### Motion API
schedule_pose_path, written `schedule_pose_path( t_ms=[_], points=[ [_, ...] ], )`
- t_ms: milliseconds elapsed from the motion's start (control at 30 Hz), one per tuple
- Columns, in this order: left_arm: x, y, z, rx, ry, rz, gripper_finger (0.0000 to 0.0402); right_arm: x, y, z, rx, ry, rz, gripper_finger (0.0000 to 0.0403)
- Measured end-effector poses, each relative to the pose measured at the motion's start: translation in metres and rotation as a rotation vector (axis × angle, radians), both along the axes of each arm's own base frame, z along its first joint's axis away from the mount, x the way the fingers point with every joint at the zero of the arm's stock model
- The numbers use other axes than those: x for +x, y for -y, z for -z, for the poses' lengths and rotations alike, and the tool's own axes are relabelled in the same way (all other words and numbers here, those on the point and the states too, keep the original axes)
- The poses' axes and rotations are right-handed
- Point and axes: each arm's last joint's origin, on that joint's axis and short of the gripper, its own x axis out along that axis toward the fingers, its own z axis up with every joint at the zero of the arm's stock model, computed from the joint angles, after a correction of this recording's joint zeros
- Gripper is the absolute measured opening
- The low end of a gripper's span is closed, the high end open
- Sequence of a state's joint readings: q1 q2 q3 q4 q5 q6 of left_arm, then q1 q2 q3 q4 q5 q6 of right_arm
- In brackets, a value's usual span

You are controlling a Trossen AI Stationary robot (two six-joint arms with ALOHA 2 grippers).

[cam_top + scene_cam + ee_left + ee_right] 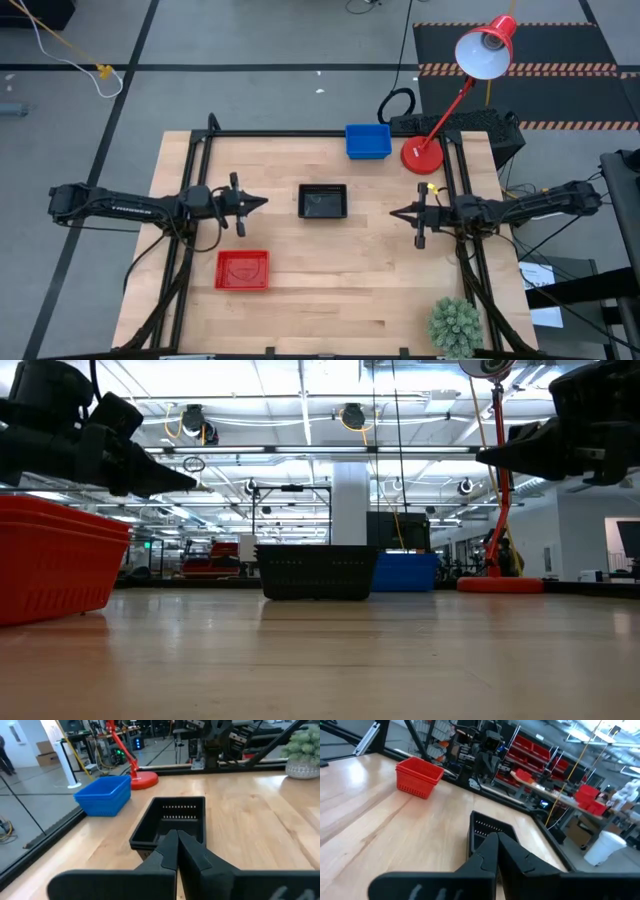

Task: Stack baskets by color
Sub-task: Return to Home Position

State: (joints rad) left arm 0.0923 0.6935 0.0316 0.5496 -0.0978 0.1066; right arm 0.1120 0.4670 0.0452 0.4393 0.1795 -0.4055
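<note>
While both arms hang level above the table (330, 300), my left gripper (262, 202) and my right gripper (392, 212) point at each other from opposite sides. Both wrist views show each with its jaws pressed together and holding nothing. Between the two tips, and apart from both, sits the black stack (323, 201) of baskets at mid-table. The blue stack (368, 141) stands at the far edge just beside the round lamp base (422, 156), and the red stack (242, 270) lies nearer the front edge, on the left arm's side. The low view shows layered rims on the red stack, and no single basket lies loose, so I judge the sorting finished and only the homing move in hand. To do it well, hold the jaws together and each wrist at height, so that nothing dips toward a stack. Draw each arm back along its own side rather than across the centre, slowly enough that the left arm clears the red stack and the right arm clears the lamp base and the potted plant (455, 325).
</note>
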Motion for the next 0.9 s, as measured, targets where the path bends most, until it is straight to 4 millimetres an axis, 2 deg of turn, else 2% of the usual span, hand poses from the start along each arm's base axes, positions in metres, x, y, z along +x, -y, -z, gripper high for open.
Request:
schedule_pose_path(
  t_ms=[900],
  points=[
    [-0.002,0.001,-0.001,0.01,0.004,0.02,0.0001,-0.026,0.003,-0.012,-0.008,0.127,0.003,0.0]
  ],
)
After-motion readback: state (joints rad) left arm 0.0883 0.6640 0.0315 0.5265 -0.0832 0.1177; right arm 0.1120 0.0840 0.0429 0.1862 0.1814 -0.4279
